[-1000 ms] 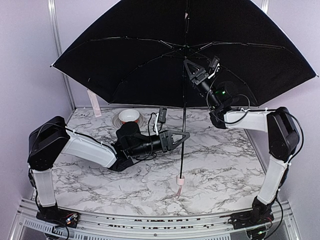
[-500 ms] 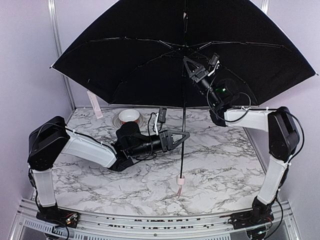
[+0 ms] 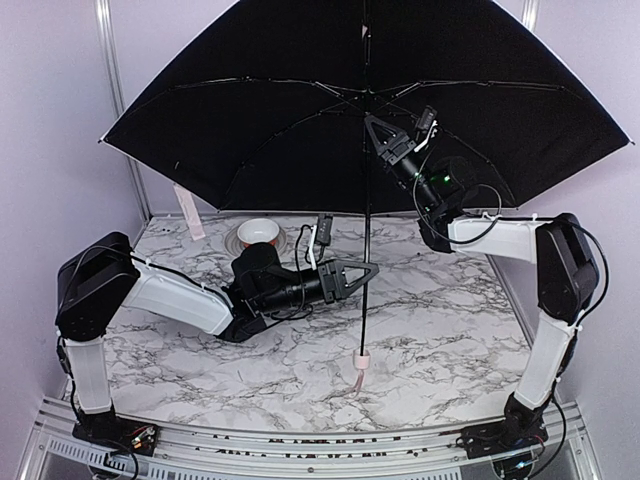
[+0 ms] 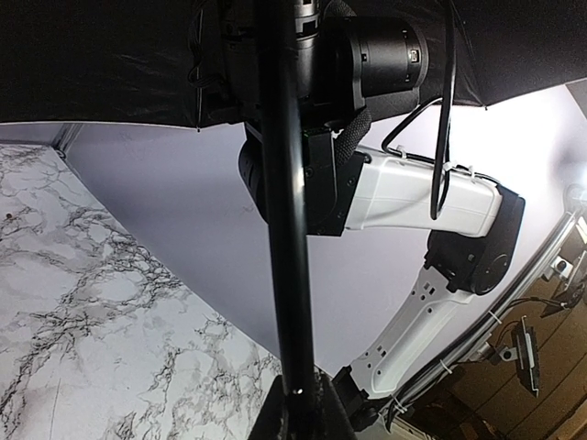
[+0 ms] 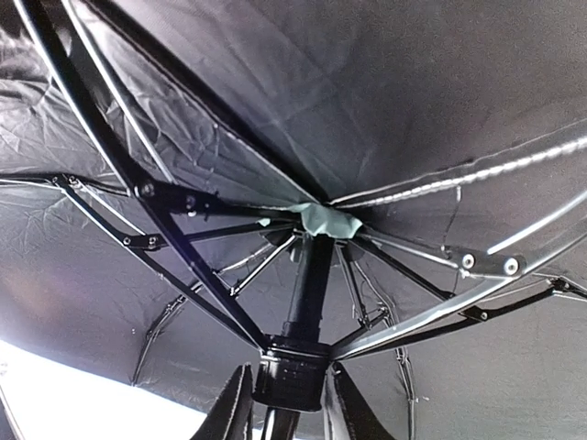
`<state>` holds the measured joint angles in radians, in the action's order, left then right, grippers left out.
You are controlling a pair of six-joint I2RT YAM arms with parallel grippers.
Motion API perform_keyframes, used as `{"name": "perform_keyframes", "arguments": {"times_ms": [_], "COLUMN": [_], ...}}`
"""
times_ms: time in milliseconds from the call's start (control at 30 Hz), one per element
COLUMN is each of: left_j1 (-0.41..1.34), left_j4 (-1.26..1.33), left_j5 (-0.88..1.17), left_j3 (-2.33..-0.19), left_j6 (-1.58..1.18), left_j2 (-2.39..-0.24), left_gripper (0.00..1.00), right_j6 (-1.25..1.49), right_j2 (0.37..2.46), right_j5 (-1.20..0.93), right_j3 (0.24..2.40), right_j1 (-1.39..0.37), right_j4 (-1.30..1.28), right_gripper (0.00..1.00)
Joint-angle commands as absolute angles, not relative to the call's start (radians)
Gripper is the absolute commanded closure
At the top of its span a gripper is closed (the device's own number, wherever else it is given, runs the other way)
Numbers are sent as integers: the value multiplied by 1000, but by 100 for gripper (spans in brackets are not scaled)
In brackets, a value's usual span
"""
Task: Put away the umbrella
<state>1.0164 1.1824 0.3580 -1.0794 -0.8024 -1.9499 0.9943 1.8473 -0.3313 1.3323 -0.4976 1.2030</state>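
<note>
- White-and-black left arm [image 3: 180, 295] is reaching right, low across the grey-veined white marble bench [image 3: 450, 330].
- Left jaws are pinching narrow on the thin black shaft [image 3: 366, 230], low on it; in the left wrist view the shaft [image 4: 286, 229] is running straight down into the fingertips.
- Small round white bowl [image 3: 258, 232] is sitting at the back of the bench, behind the left arm.
- Pale pink strip [image 3: 189, 208] is hanging under the canopy's left rim.
- Fully open folding umbrella [image 3: 300, 110], black lining facing the camera with a thin pale pink edge, is standing upright over the middle of the bench, held by both arms.
- Small pale pink handle knob [image 3: 361, 357] is hanging at the shaft's bottom, low over the bench; cannot tell if touching.
- Right jaws are closing narrow on the black runner collar [image 5: 292, 374] under the ribs, one finger [image 5: 234, 408] at each side.
- White-and-black right arm [image 3: 505, 240] is reaching up-left under the canopy.
</note>
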Motion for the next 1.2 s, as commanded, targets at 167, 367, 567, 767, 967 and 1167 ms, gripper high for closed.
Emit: {"name": "perform_keyframes", "arguments": {"times_ms": [167, 367, 567, 767, 967, 1167], "left_j1": [1020, 1016, 1008, 1009, 1008, 1008], "left_j4": [1311, 1311, 1302, 1265, 1178, 1116], "left_j5": [388, 384, 381, 367, 341, 314], "left_j3": [-1106, -1094, -1081, -1090, -1101, -1116], "left_j6": [-738, -738, -734, -704, -633, -576], "left_j2": [-1924, -1914, -1900, -1889, -1865, -1846], "left_gripper": [100, 100, 100, 100, 100, 100], "right_j6": [985, 918, 864, 844, 783, 703], "right_j2": [1836, 1802, 1780, 1764, 1739, 1709], "right_j5": [-348, -337, -357, -352, -337, -313], "right_j3": [1348, 1324, 1315, 1292, 1261, 1208], "right_j1": [-505, -505, -504, -505, -516, -547], "right_j4": [1181, 1164, 1131, 1107, 1049, 991], "right_gripper": [100, 100, 85, 81, 78, 84]}}
